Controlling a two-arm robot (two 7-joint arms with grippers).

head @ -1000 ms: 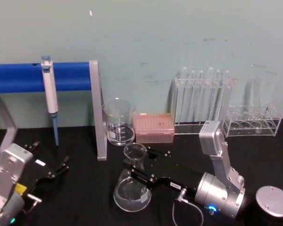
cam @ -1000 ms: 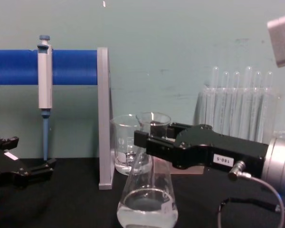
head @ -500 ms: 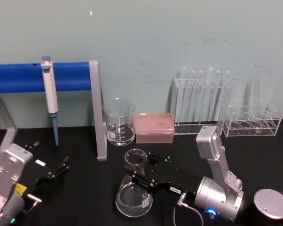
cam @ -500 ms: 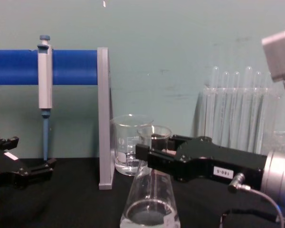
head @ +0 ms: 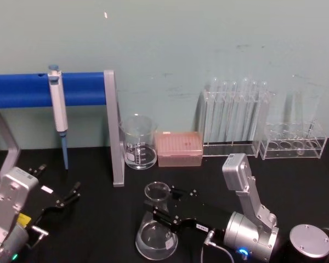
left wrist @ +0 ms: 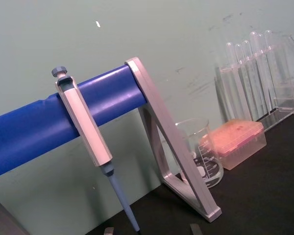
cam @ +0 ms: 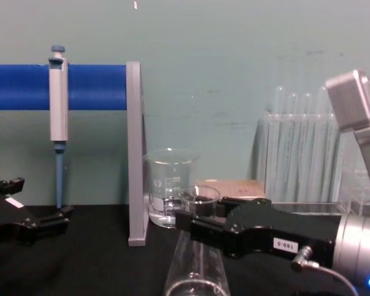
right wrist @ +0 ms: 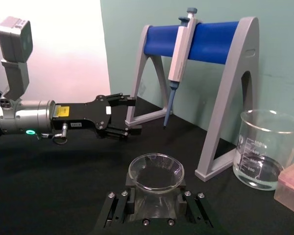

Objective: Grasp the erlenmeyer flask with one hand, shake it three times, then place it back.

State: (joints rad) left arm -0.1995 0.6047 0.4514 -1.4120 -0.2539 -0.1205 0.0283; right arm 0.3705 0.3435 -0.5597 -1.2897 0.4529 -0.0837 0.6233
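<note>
Wrist level and stretched toward my left, the right gripper [head: 163, 211] sits low over the black table [head: 98, 235]. It is clamped on the neck of the erlenmeyer flask [head: 153, 241], with one matte black finger on either side just under the flared rim. The flask is close to upright, in front of the grey stand post [head: 112, 129]. I cannot tell whether its wide round base touches the table. It is clear smooth glass, a cone narrowing to a short neck. The gripper's blocky black body carries a small white label [cam: 277, 245] with digits and joins a smooth silver cylindrical wrist [head: 244, 235]. My left gripper [head: 57, 181] rests at the table's far left, fingers spread and empty, well apart from the flask. Behind stand a graduated glass beaker [head: 138, 141] and, just beside it, a pink tip box [head: 179, 148].
</note>
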